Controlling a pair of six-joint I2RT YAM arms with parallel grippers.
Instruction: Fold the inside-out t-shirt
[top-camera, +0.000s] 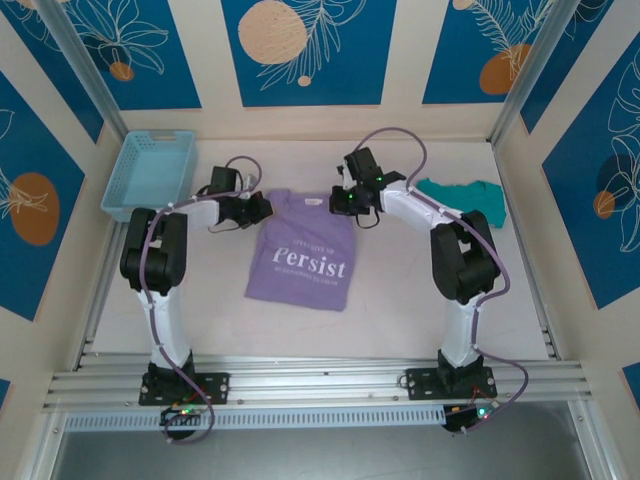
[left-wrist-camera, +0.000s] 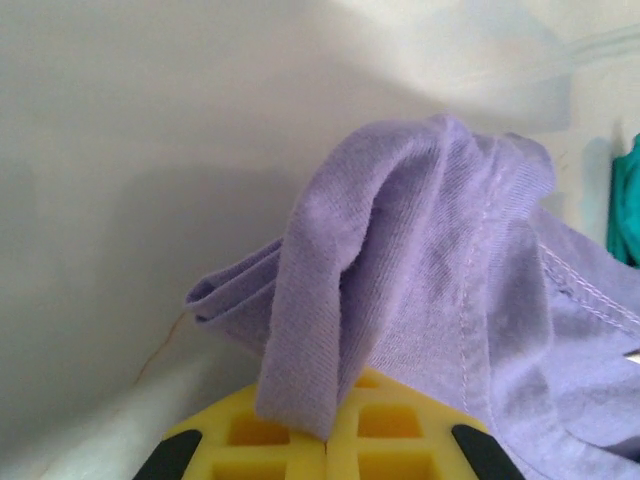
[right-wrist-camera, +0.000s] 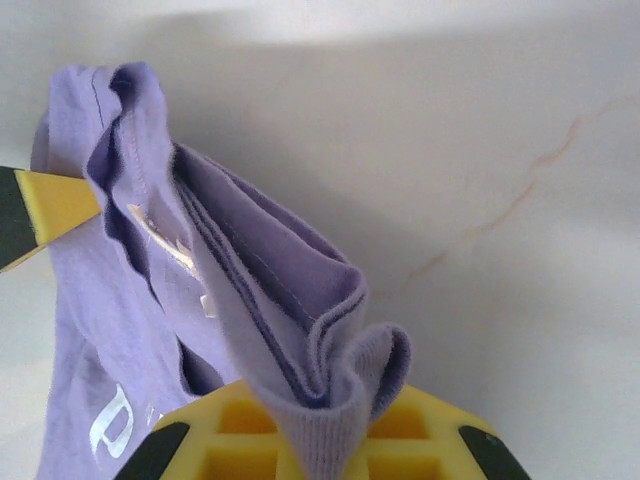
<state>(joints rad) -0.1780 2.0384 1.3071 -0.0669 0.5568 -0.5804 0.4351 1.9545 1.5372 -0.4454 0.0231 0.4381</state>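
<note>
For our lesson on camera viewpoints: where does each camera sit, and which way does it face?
Top external: above and behind the arms, looking down on the table; both arms, left hand and right hand gripping the t-shirt.
Left wrist: on the left arm, facing along its yellow fingers at pinched fabric.
Right wrist: likewise, on the right arm.
Shared: all show the purple t-shirt.
</note>
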